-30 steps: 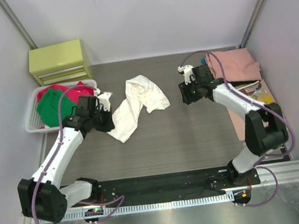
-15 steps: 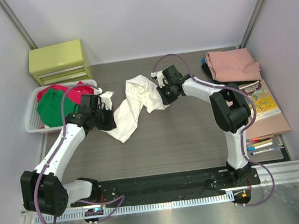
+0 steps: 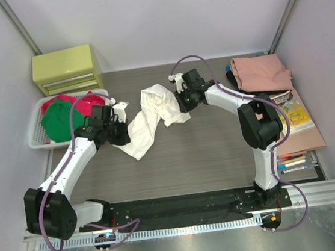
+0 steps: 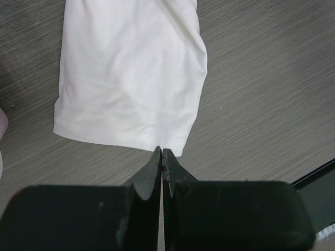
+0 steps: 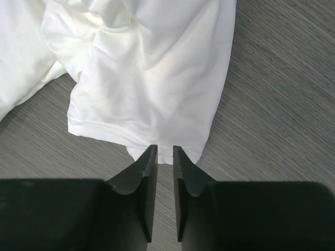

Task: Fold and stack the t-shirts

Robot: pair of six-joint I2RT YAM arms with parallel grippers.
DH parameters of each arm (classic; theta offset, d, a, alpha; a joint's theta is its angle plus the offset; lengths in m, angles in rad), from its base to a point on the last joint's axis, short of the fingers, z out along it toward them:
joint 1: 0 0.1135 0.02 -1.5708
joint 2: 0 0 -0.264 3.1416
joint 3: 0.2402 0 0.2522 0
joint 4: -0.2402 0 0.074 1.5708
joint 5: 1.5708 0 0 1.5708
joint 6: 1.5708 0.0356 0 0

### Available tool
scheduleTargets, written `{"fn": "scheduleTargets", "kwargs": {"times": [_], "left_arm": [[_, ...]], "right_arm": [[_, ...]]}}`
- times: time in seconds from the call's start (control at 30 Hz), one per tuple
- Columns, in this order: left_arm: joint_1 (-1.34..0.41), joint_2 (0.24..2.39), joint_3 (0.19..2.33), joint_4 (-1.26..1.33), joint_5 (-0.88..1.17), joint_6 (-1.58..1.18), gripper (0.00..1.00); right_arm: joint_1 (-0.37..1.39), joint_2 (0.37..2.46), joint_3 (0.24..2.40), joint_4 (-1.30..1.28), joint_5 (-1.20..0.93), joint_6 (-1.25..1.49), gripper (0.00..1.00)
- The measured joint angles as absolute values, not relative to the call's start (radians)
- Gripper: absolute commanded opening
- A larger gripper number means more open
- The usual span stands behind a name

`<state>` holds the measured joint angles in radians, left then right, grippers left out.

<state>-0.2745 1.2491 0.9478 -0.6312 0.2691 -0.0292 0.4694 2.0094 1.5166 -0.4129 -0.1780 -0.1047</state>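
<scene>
Grey wood-grain table (image 3: 219, 150) carries 1 white cotton t-shirt (image 3: 154, 112), rumpled near its centre. 2 hands meet it. The left hand (image 4: 163, 157), at 8 o'clock of the cloth, has its jaws pressed together at a hem corner; whether cloth is caught I cannot tell. The right hand (image 5: 162, 157), at 2 o'clock of the cloth, stands narrowly apart with the hem edge at its tips. At 9 o'clock, 1 white slotted plastic basket (image 3: 36, 140) holds 1 red t-shirt (image 3: 92, 99) and 1 green t-shirt (image 3: 55, 120). At 2 o'clock lies 1 folded salmon-pink t-shirt (image 3: 261, 71).
</scene>
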Motion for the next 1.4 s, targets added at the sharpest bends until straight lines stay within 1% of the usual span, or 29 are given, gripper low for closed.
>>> {"fn": "scheduleTargets", "kwargs": {"times": [0.03,0.07,0.1,0.13,0.4,0.57,0.87,1.0,1.27,1.4], "left_arm": [[-0.274,1.250,0.948,-0.632,0.269,-0.027,0.00],[-0.274,1.251,0.948,-0.631,0.269,-0.025,0.00],[-0.274,1.254,0.948,-0.631,0.269,-0.023,0.00],[-0.274,1.258,0.948,-0.631,0.269,-0.022,0.00],[-0.274,1.264,0.948,-0.631,0.247,-0.018,0.00],[-0.274,1.264,0.948,-0.630,0.239,-0.018,0.00],[-0.274,1.264,0.948,-0.630,0.236,-0.017,0.00],[-0.274,1.264,0.948,-0.628,0.236,-0.018,0.00],[-0.274,1.264,0.947,-0.627,0.236,-0.018,0.00],[-0.274,1.264,0.947,-0.627,0.236,-0.018,0.00]], "right_arm": [[0.469,2.009,1.517,-0.412,-0.178,-0.105,0.28],[0.469,2.010,1.517,-0.412,-0.179,-0.105,0.24],[0.469,2.012,1.518,-0.413,-0.179,-0.105,0.07],[0.470,2.020,1.530,-0.418,-0.180,-0.102,0.01],[0.479,2.136,1.645,-0.408,-0.178,-0.081,0.01],[0.481,2.177,1.652,-0.415,-0.173,-0.075,0.01],[0.446,2.182,1.638,-0.410,-0.150,-0.046,0.01],[0.380,2.182,1.638,-0.400,-0.125,-0.045,0.01],[0.165,2.202,1.693,-0.397,-0.056,-0.042,0.01],[0.142,2.214,1.706,-0.398,-0.016,-0.046,0.01]]}}
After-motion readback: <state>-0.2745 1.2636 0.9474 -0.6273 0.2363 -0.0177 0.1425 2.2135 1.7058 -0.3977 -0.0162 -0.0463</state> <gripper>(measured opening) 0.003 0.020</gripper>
